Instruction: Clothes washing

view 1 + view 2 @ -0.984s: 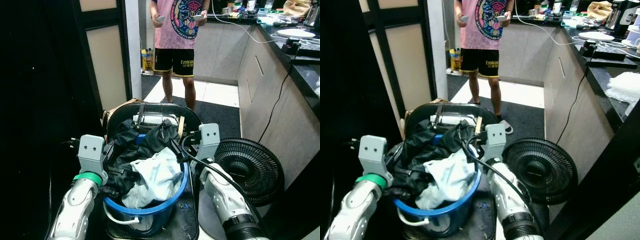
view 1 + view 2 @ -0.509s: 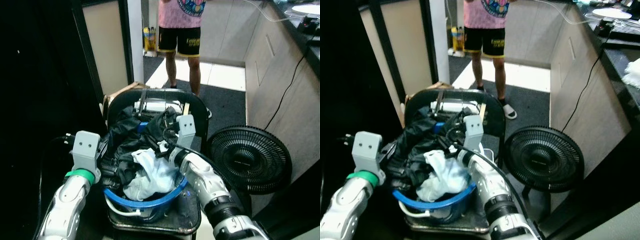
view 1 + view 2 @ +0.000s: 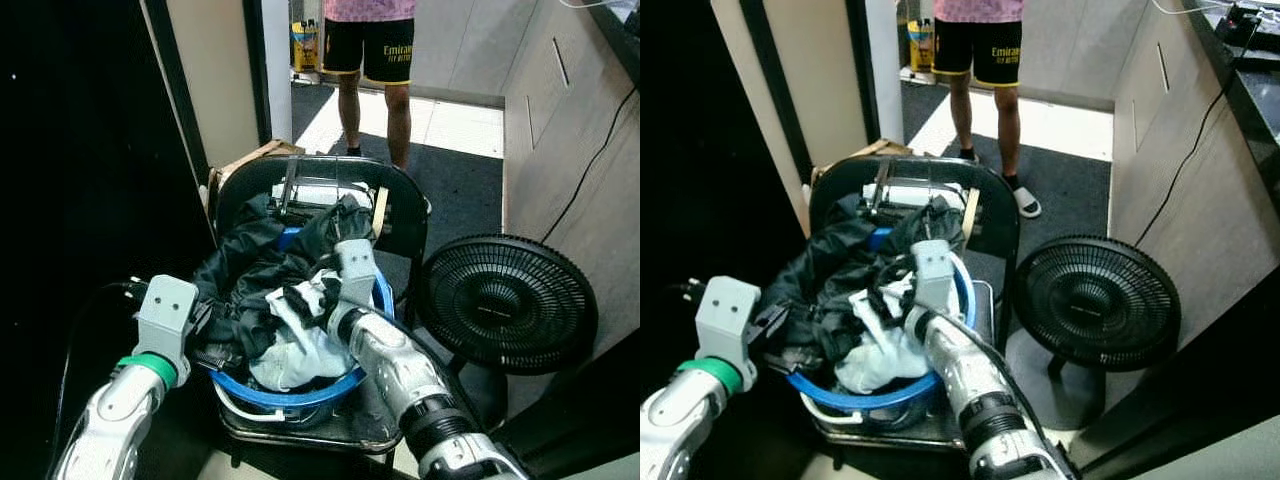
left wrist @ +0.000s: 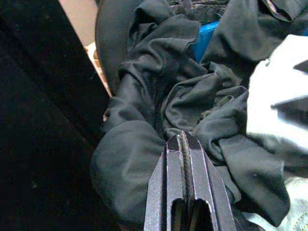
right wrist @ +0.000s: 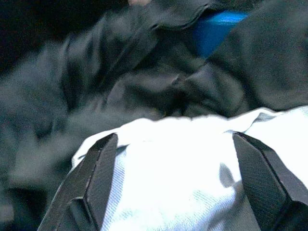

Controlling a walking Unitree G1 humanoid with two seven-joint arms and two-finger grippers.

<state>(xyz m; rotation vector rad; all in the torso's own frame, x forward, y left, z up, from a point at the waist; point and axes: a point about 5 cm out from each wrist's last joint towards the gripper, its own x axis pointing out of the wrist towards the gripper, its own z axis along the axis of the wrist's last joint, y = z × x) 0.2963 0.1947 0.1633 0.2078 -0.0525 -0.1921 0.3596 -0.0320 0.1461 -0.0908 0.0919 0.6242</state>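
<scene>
A blue basin sits on a black chair, heaped with dark clothes and a white garment. My right gripper is open and reaches into the basin from its right side. Its two fingers straddle the top of the white garment, with dark clothes just beyond. My left gripper is shut with nothing seen between its fingers. It hovers over the dark clothes at the basin's left edge.
A black floor fan stands close on the chair's right. A person stands on the floor behind the chair. Cabinets line the right side, a dark doorway the left. A cardboard box lies behind the chair.
The camera has tilted down and moved closer. My right gripper has swung from the basin's right rim inward onto the white garment. The left gripper stays at the basin's left edge.
</scene>
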